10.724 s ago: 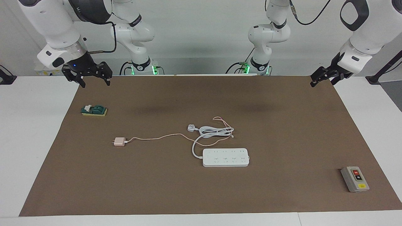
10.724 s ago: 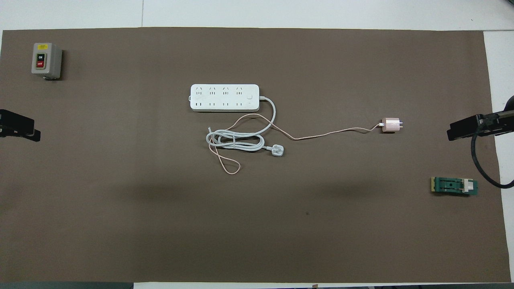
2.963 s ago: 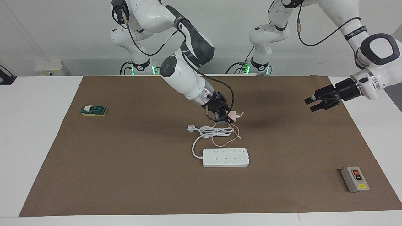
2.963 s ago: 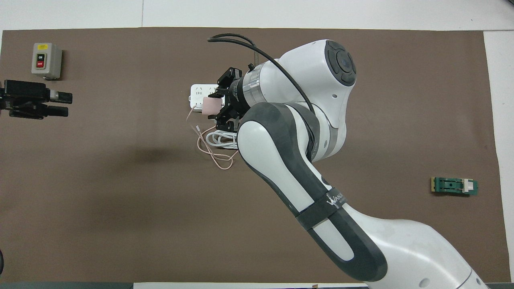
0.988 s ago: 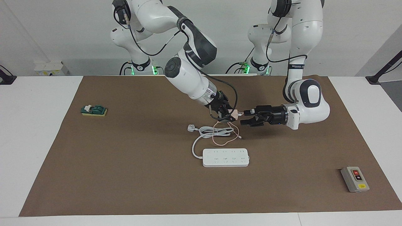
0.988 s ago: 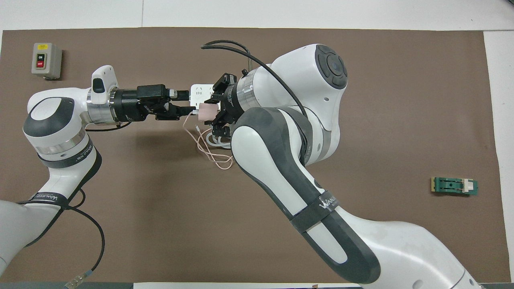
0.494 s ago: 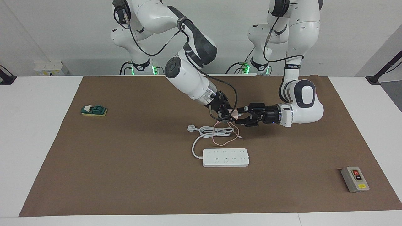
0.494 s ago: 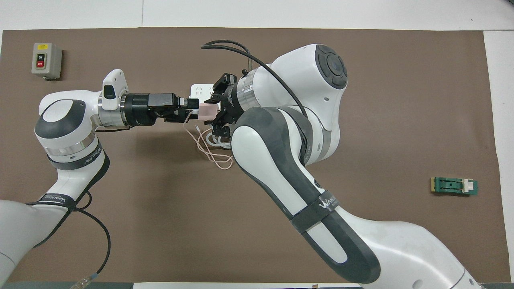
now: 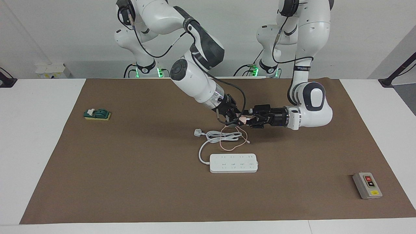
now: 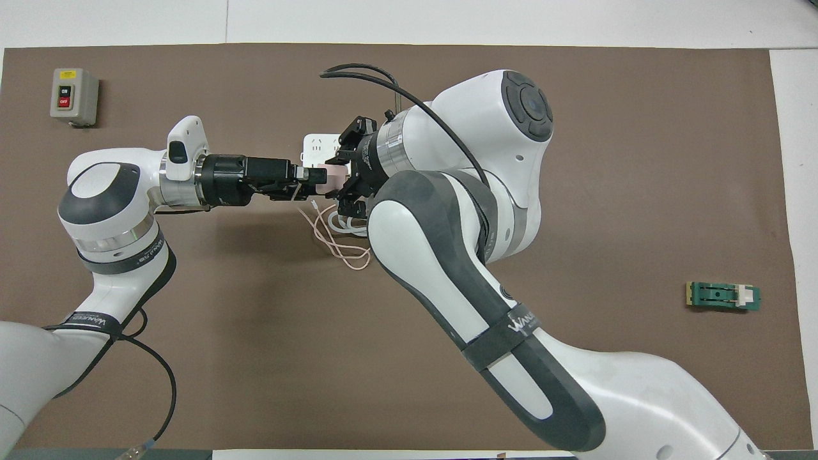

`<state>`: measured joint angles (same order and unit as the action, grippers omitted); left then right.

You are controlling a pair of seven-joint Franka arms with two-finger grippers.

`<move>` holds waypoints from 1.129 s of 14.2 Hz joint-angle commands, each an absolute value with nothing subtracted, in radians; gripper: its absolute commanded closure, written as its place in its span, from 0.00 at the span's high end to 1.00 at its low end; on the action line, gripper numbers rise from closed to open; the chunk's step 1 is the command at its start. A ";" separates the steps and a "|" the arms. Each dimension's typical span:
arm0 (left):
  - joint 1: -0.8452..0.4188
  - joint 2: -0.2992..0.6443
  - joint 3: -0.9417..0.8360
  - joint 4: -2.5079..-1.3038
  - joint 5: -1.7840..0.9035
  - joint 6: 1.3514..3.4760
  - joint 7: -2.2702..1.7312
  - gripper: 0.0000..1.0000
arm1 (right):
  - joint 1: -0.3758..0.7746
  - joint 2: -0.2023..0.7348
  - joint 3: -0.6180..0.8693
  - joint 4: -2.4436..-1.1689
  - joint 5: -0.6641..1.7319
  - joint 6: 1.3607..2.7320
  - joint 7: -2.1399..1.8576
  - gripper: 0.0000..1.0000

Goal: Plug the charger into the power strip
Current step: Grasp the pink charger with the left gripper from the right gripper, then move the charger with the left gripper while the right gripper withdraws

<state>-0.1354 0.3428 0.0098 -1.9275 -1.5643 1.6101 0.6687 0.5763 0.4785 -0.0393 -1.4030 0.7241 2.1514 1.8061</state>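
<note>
Right claw [image 9: 234,119]: clenched on the charger [image 9: 241,120], holding it up in the air over the coiled cord [image 9: 221,136]; probably raised so the other arm can reach it from the side.
Left claw [image 9: 248,119]: level with the charger, fingers at its free end. Whether they have it gripped, I cannot tell.
Charger: between the two claws, above the table [image 9: 130,182], not yet at the strip [image 9: 233,163]. Its pink cable [image 9: 232,143] hangs down and loops over the cord.
Step in hand: looks like a handover, or a regrip to turn the prongs downward for plugging.
Strip: flat on the brown mat, sockets up, farther from the robots than the coiled cord; in the overhead view only its end [image 10: 317,145] shows past the right arm.
Risk: the slack cable tangled in the cord may drag when the charger is carried over.
Other things: grey switch box [image 9: 367,185] toward the left arm's end, green part [image 9: 97,114] toward the right arm's end, both well apart from the work.
</note>
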 commanded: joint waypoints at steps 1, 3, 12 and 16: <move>-0.144 0.308 0.021 -1.970 -1.589 1.600 0.663 0.23 | 0.575 0.472 -0.041 -1.408 0.744 2.145 1.796 0.00; -0.143 0.308 0.023 -1.967 -1.588 1.600 0.640 0.02 | 0.574 0.472 -0.041 -1.408 0.744 2.145 1.796 0.00; -0.130 0.310 0.028 -1.911 -1.539 1.589 0.601 0.00 | 0.569 0.469 -0.041 -1.407 0.781 2.155 1.809 1.00; -0.080 0.295 0.031 -1.815 -1.335 1.575 0.575 0.00 | 0.565 0.468 -0.041 -1.404 0.782 2.152 1.809 1.00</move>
